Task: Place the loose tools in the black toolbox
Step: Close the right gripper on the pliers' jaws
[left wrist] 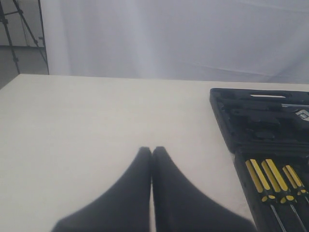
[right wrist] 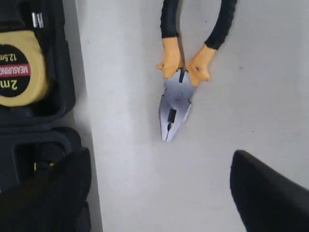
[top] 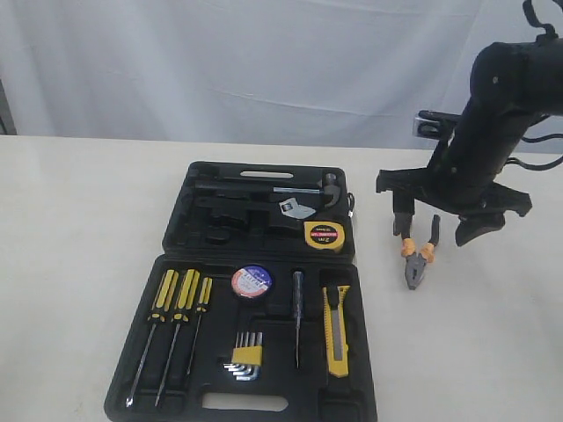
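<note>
Our right claw [top: 437, 224] hung released, its two black fingers [right wrist: 270, 193] spread wide with nothing clasped between them. Directly under that gap, on the pale table [top: 88, 246], lay the black-and-orange-handled pliers [right wrist: 176, 104]. Their grey nose pointed back toward the fingertips and their handles ran out away from the wrist. They touched neither finger.

Beside this claw, toward our other arm, the black toolbox [top: 264, 264] lay open and flat, both halves up. The pliers rested outside it, near its edge. In the corner of the box closest to the claw sat the yellow tape measure [top: 323, 234], seated in its recess. Farther from the claw, in the other half, the yellow-and-black utility knife [top: 337, 330] lay in its slot along the nearer side. The black tape roll [top: 252, 281] sat beyond it in its round well. Farthest off we saw the hex keys [top: 246, 356] and the three screwdrivers [top: 180, 299] lined up side by side.

Our left claw [left wrist: 152, 151] was clenched, fingertips pressed together on nothing, well above bare table. The toolbox's edge lay off to its side, well apart from it.
</note>
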Robot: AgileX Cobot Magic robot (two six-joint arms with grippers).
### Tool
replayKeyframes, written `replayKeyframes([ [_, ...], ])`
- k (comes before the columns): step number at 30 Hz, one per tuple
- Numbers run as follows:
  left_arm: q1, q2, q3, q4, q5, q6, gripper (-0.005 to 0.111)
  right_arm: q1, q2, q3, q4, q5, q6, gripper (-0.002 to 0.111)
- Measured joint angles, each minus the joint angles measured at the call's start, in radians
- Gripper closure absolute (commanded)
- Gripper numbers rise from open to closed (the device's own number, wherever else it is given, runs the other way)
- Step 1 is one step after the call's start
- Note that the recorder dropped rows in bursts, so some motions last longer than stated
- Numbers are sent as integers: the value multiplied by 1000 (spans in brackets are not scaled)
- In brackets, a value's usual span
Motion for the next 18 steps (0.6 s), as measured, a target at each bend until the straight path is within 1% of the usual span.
replayKeyframes([
  [6,0,0,0,0,0,0,107,0,64,0,-53,-43,61,34],
  [11,0,0,0,0,0,0,107,0,150,0,-68,-95,96,39],
  [18,0,0,0,0,0,0,107,0,206,0,-68,-144,105,39],
])
